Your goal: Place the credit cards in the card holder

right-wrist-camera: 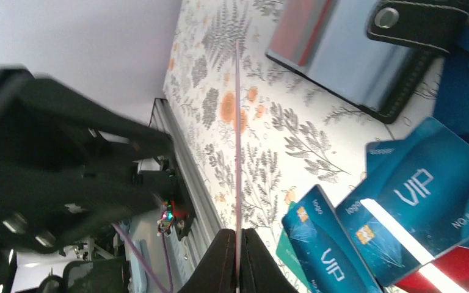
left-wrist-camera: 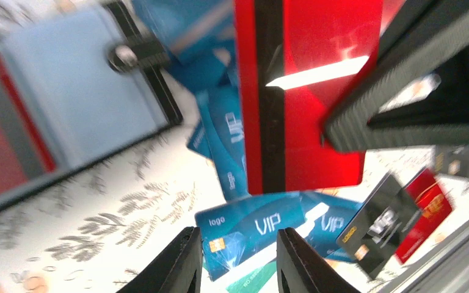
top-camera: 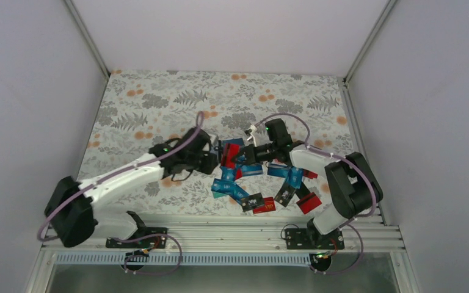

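- The right pincer [right-wrist-camera: 237, 239] is pinching a red card [left-wrist-camera: 308, 91], its 2 fingers pressing together on it; from its own wrist the card is showing edge-on, as a thin pink line rising from between the fingers
- The left pincer [left-wrist-camera: 238, 244] is hanging with its fingers partly spread and nothing sitting between them
- The red card is standing just ahead of the left pincer, its black stripe facing that wrist camera, with the right pincer gripping it from the right
- From above, the 2 pincers are facing each other closely over the middle of the floral tabletop [top-camera: 159, 104]
- The card holder [right-wrist-camera: 354, 55] is lying open on the tabletop, ahead of the right pincer and to the right of the held card; from the left pincer it is sitting ahead and to the left
- Its grey-blue inside is facing up, a black snap strap [right-wrist-camera: 415, 18] is lying across one end, and a red strip is showing along one slot
- The loose credit cards [left-wrist-camera: 262, 226] are lying overlapping on the tabletop just beyond the left pincer, mostly blue ones marked VIP, with a black one and a red one further right
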{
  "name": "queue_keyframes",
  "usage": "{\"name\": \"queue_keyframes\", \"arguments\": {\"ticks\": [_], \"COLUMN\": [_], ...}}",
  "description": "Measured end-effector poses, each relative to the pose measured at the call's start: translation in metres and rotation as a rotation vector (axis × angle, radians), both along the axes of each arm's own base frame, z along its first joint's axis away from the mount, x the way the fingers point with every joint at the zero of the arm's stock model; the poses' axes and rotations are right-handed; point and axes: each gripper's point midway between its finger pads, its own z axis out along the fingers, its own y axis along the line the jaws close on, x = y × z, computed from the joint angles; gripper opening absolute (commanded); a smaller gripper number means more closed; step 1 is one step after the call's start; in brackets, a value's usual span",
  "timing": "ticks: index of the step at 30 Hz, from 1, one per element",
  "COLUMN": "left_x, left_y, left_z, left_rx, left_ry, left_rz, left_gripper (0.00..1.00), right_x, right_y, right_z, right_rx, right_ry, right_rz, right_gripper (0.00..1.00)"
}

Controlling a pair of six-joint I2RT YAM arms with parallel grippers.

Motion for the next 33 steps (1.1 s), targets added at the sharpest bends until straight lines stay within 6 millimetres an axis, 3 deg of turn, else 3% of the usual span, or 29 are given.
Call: {"name": "queue_keyframes", "arguments": {"ticks": [7, 14, 20, 26, 33], "left_x": [0.022, 0.017, -0.008, -0.030, -0.042], "left_y": [0.028, 0.033, 0.021, 0.012, 0.009], "left_z": [0.090, 0.136, 0.172, 0.193, 0.197], "left_rx": [-0.221, -0.411, -0.564, -0.657, -0.695], "left_ry": [-0.141, -0.191, -0.230, -0.244, -0.238], "left_rz": [0.017, -0.099, -0.273, -0.405, -0.486], "left_gripper": [0.41, 0.41, 0.40, 0.36, 0.33], "right_x": [-0.006, -0.028, -0.056, -0.076, -0.090], "right_y": [0.004, 0.013, 0.018, 0.020, 0.022], "right_z": [0.034, 0.086, 0.129, 0.149, 0.156], "right_rx": [0.084, 0.212, 0.317, 0.375, 0.402], "right_ry": [-0.089, -0.233, -0.355, -0.409, -0.423], "right_rz": [0.048, 0.142, 0.236, 0.302, 0.351], "right_gripper": [0.04, 0.04, 0.04, 0.04, 0.04]}}
